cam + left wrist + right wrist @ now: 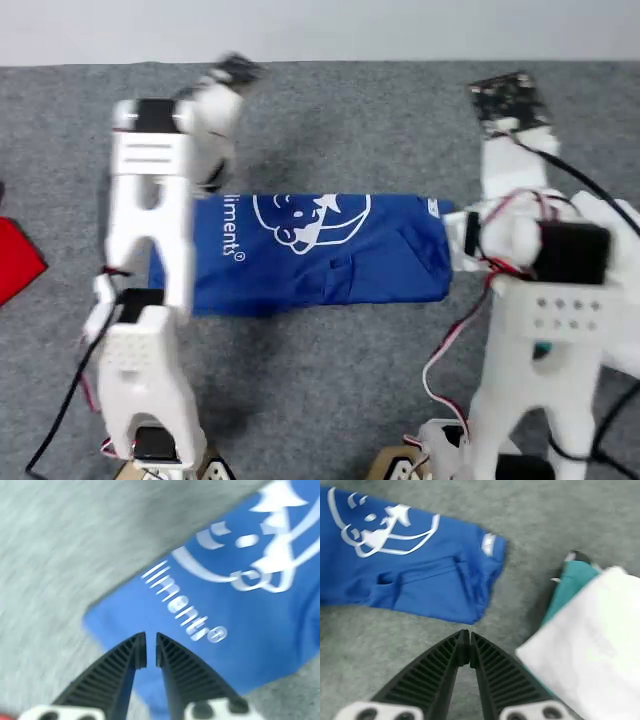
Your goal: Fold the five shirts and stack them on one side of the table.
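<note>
one blue shirt, left hand above it

A folded shirt lies crosswise at the centre of the table, between the two arms. The left gripper hangs over the shirt's left end; the right gripper sits above bare table just off the shirt's right end, near its front corner. Further right, apart from it, one shirt lies on top of another. A further garment lies at the table's left edge, well apart.
</note>
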`<state>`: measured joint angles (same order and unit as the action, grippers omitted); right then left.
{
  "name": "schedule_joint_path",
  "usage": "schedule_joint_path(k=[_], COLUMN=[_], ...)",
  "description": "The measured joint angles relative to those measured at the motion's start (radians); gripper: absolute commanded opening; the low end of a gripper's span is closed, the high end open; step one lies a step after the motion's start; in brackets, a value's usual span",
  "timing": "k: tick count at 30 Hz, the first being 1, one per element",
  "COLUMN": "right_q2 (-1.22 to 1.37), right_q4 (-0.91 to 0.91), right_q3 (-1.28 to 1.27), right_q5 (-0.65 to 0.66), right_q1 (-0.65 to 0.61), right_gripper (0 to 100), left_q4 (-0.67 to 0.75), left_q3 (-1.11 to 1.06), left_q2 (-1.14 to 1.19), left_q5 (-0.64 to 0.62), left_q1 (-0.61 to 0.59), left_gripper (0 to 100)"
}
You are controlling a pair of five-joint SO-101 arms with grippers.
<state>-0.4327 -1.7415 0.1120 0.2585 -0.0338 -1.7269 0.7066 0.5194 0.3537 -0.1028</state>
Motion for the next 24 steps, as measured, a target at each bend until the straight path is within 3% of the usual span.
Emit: schedule_joint_path(k=[5,10,17,24], right_q2=[0.094,0.150,0.178,0.178], right_q4=[0.000,0.000,0.000,0.000], right_q3=[0.000,0.000,0.000,0.000], right_q5=[-0.009,-0.009,-0.008,0.084], right_q1=[-0.095,-0.132,-0.130,-0.132], right_gripper=[0.9,0.9,0.9,0.9], left_q4=[0.000,0.046,0.127,0.172], left_q3=[-0.150,-0.216,-0.218,-0.219], left_q2=[-0.074,-0.046,0.072,0.193], left_q5=[-0.046,-0.083,-0.181,-0.236], left_q1=[-0.118,-0.158,-0.158,-0.172], left_gripper=[6,21,21,21])
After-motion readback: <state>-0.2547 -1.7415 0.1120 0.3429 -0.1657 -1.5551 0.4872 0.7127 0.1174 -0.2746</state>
